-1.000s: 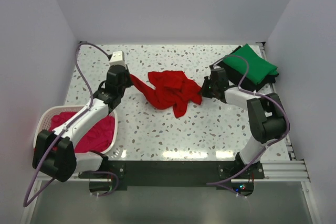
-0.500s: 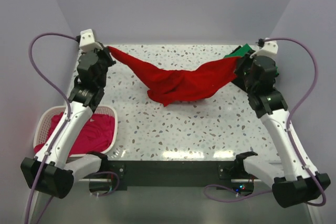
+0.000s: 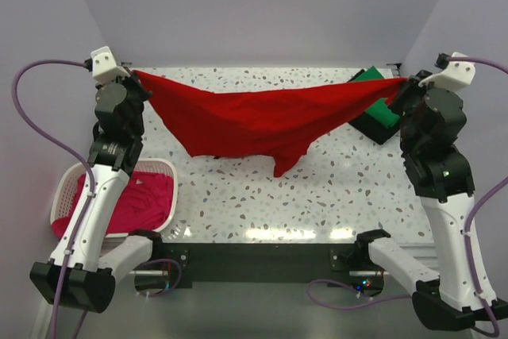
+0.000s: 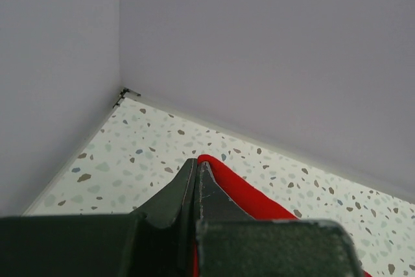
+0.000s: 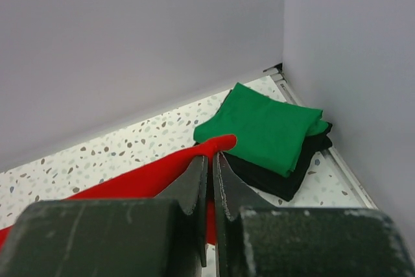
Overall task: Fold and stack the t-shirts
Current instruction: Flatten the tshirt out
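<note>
Left gripper, right gripper, pinching red t-shirt taut

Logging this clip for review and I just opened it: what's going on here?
Both arms hold the red t-shirt stretched over the table: the left gripper pinches one end at far left, the right gripper the other at far right. Its middle sags, and it is not yet folded. A folded green t-shirt lies on a black t-shirt in the far right corner; a magenta-pink t-shirt sits in the white basket.
</note>
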`<state>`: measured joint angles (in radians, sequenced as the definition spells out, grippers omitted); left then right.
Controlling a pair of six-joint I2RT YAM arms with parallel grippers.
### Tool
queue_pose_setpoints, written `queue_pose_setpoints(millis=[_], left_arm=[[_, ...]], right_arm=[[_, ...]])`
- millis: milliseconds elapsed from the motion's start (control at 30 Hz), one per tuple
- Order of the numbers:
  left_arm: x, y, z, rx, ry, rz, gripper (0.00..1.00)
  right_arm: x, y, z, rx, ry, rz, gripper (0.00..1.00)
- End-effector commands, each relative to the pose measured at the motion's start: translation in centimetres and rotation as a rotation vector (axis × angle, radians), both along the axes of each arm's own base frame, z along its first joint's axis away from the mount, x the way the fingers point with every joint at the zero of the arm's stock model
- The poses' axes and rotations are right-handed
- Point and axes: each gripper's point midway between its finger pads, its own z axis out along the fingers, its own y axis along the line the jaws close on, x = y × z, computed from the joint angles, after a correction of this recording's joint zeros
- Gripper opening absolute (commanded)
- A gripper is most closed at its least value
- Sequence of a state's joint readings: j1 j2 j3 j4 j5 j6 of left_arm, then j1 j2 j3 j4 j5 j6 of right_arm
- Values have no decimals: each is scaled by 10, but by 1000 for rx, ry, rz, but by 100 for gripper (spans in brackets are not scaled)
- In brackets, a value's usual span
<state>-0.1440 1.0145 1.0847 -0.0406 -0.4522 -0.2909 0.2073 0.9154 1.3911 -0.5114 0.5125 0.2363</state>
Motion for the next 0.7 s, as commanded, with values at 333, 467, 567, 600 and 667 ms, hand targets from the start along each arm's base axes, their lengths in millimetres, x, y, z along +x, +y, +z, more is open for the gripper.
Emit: queue_pose_setpoints(millis=[333, 467, 567, 600, 667], left_arm=[[-19, -5, 42, 10, -116, -61, 0], [-7, -15, 48, 15, -113, -110, 0], [-7, -17, 66, 11, -144, -120, 0], [-10, -16, 80, 7, -175, -117, 0], [-17, -13, 96, 5, -209, -104, 0]], right_arm=[[-50, -16, 76, -30, -160, -16, 0], [-57, -5, 77, -16, -180, 53, 0], [-58, 2, 70, -1, -171, 95, 0], [-57, 3, 64, -1, -161, 100, 0], [-62, 3, 64, 5, -174, 102, 0]])
